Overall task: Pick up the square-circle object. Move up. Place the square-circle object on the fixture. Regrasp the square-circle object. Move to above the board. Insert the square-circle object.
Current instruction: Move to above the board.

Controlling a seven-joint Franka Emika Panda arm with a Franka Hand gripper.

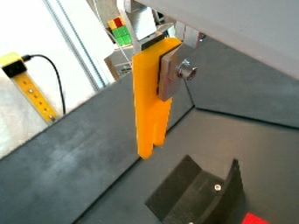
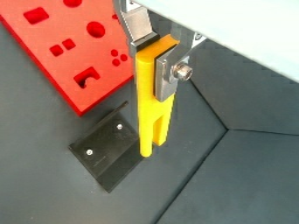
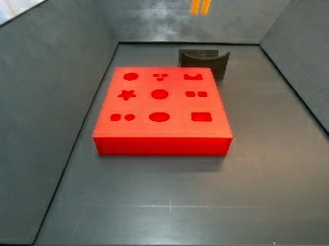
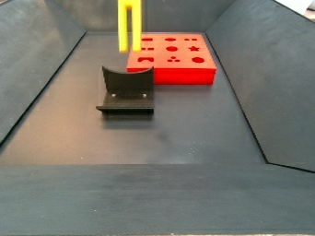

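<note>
Item 1: your gripper [image 2: 160,66], its fingers [image 2: 170,73] clamped on the square-circle object [image 2: 153,105], hangs high above the fixture [image 4: 127,89] beside the board [image 3: 162,108]; judged step, move up done, next carry the peg over to its matching hole in the board.

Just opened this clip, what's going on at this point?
The Panda arm's tool is shut on the yellow square-circle object, holding it upright in the air. The peg hangs above the dark fixture, touching nothing. The red board lies on the floor beside the fixture; none of its cut-outs holds the peg.
</note>
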